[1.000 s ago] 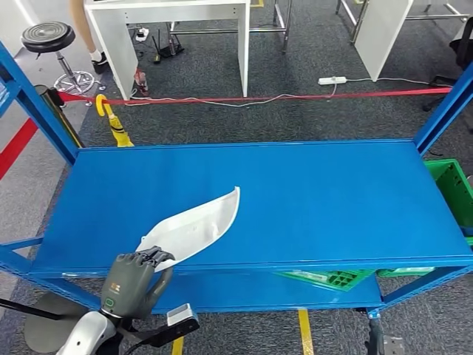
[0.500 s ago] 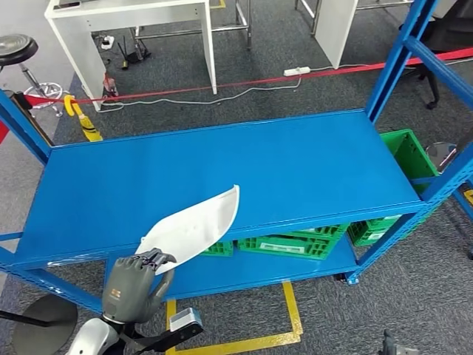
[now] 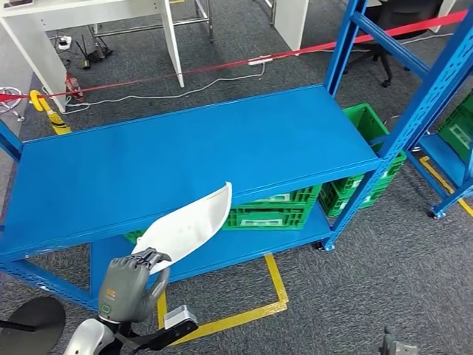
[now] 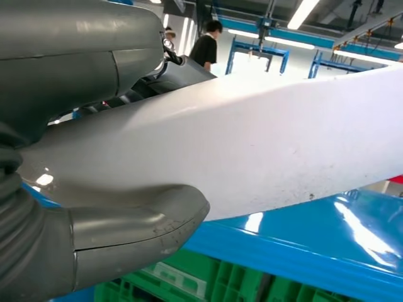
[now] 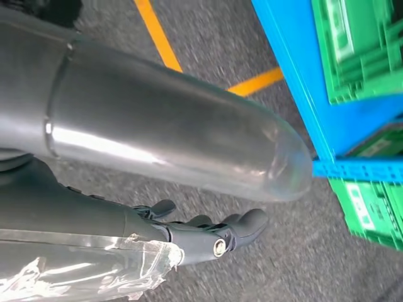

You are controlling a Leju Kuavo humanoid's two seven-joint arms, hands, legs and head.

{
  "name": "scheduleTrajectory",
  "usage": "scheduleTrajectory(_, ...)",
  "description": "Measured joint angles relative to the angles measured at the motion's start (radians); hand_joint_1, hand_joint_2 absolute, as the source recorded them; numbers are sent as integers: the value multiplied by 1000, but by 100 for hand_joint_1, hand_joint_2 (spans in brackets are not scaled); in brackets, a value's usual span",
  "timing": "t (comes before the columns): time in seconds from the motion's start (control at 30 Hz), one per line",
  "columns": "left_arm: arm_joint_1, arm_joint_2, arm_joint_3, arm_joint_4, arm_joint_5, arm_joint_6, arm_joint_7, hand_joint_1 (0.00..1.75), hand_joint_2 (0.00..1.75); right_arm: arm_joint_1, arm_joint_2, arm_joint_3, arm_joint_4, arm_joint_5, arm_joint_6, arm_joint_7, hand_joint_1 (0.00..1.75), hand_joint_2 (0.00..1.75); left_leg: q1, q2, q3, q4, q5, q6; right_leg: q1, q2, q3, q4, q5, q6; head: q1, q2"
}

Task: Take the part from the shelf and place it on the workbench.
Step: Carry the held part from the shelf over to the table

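From the head camera I see my left hand [image 3: 129, 285] at the lower left of the frame, its fingers wrapped over the near end of the long, curved white plastic part [image 3: 187, 229], which it grips and carries clear of the shelf. The part slants up toward the middle of the frame, its far tip lying over the front edge of the blue metal shelf [image 3: 184, 159], above the green plastic crates [image 3: 270, 208] on the lower level. In the left wrist picture the thick grey thumb [image 4: 138, 229] presses against the underside of the white part [image 4: 266, 151], with the blue shelf deck [image 4: 332, 242] beneath it and a person in dark clothing [image 4: 208, 45] standing in the upper middle. My right hand [image 5: 209, 236] shows in the right wrist picture at lower centre, holding nothing, its dark fingers [image 5: 247, 225] stretched out and slightly apart above the grey carpet, near a yellow floor line [image 5: 159, 34] and the blue frame at the right.
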Motion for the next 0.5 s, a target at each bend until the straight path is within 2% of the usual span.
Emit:
scheduleTrajectory(0.03,2,1,4,0,5,1,-3,175,175,3,2,0,0,-2,-1,0,0,0,1,10,-12,-2,13,7,1,-13,-11,13,-22,5,3,0)
scheduleTrajectory(0.07,4,2,7,0,9,1,-6,175,175,4,5,-1,0,-4,-1,0,0,0,4,20,-26,-4,26,13,2,-32,-26,45,-65,9,6,0)
scheduleTrajectory(0.13,7,2,12,1,18,-1,-13,175,175,3,8,-1,0,-9,1,0,0,0,2,41,-54,-3,50,20,2,-69,-52,165,-175,15,11,0)
scheduleTrajectory(0.17,7,2,14,1,23,-4,-18,175,175,1,9,-1,0,-14,3,0,0,0,1,53,-68,-2,62,20,2,-76,-59,230,-206,20,11,0)
scheduleTrajectory(0.2,6,1,15,3,28,-10,-24,175,175,1,9,-3,-1,-19,7,0,0,0,1,65,-84,-1,74,19,1,-80,-55,278,-211,24,11,0)
scheduleTrajectory(0.23,4,-2,15,6,31,-18,-31,175,175,2,9,-7,-3,-27,12,0,0,0,1,76,-100,1,86,17,-1,-82,-38,298,-191,28,11,0)
scheduleTrajectory(0.27,0,-6,15,10,32,-27,-38,175,175,4,9,-14,-6,-34,19,0,0,0,1,87,-116,5,96,14,-2,-87,-4,282,-160,32,11,0)
scheduleTrajectory(0.3,-6,-13,15,15,31,-35,-43,175,175,6,9,-23,-11,-39,27,0,0,0,2,95,-130,10,105,10,-5,-98,47,233,-137,35,11,0)
scheduleTrajectory(0.33,-12,-21,15,19,30,-42,-47,175,175,7,10,-32,-16,-43,34,0,0,0,1,103,-144,18,112,4,-4,-116,108,157,-136,39,12,0)
scheduleTrajectory(0.37,-19,-29,14,23,29,-46,-48,175,175,6,10,-40,-22,-46,39,0,0,0,0,111,-153,25,119,-2,-2,-131,160,84,-152,35,12,0)
scheduleTrajectory(0.4,-25,-36,14,27,28,-49,-50,175,175,5,10,-48,-26,-47,43,0,0,0,-2,119,-159,31,126,-8,1,-140,193,27,-172,27,11,0)
scheduleTrajectory(0.43,-31,-42,13,30,27,-50,-52,175,175,5,10,-57,-29,-48,46,0,0,0,-3,128,-161,35,133,-12,5,-141,205,-5,-188,17,10,0)
scheduleTrajectory(0.47,-36,-47,12,33,28,-50,-55,175,175,7,11,-66,-31,-48,48,0,0,0,-2,138,-162,35,141,-17,7,-134,198,-9,-187,2,9,0)
scheduleTrajectory(0.5,-41,-51,11,37,31,-50,-58,175,175,10,11,-76,-32,-47,50,0,0,0,0,140,-164,35,144,-22,7,-126,186,-6,-179,-8,8,0)
